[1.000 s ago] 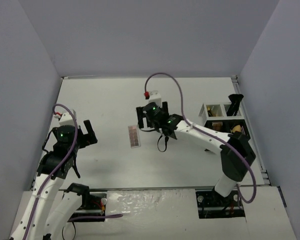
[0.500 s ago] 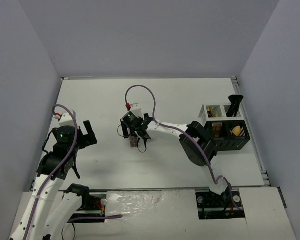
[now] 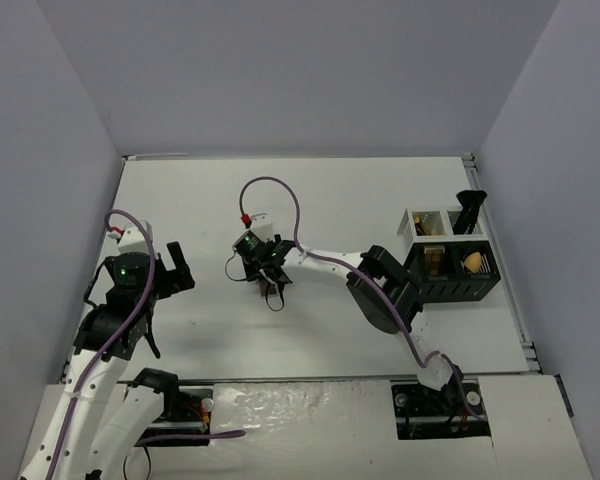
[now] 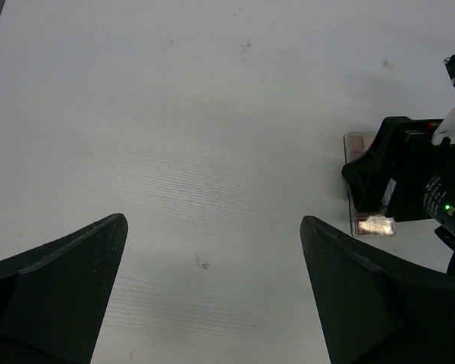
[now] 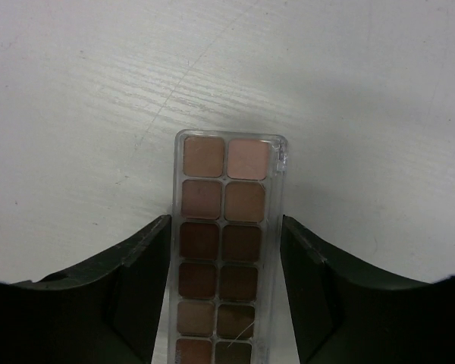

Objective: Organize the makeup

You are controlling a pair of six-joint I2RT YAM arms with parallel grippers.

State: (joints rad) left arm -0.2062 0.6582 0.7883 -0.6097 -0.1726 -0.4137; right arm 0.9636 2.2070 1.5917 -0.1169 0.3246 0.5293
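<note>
Overhead, right gripper [image 3: 268, 276]: stretched out to mid-table and lowered onto the eyeshadow palette [image 3: 270, 290]; only a brown sliver of the palette shows beneath it.
Overhead, left gripper [image 3: 170, 262]: raised at the left side, well apart from the palette, fingers spread and holding nothing.
Overhead, organizer rack [image 3: 460, 291]: stands near the right edge of the table [image 3: 380, 190], well apart from the palette. A tan sponge [image 3: 472, 262] sits in a right-hand compartment. A black upright shape [image 3: 470, 210] at the back corner is too small to identify.
Left wrist, left gripper [image 4: 212, 221]: two dark fingers wide apart over bare table.
Left wrist, palette [image 4: 371, 225]: lies flat at the right, partly hidden by the right gripper [image 4: 383, 178] standing in front of it.
Right wrist, right gripper [image 5: 227, 227]: fingers pressed against both long edges of the palette, clamped on it.
Right wrist, palette [image 5: 227, 250]: flat on the table [image 5: 326, 91]. It has two columns of pans, pale pink and tan at the far end and darker browns nearer. The frame cuts off its near end.
</note>
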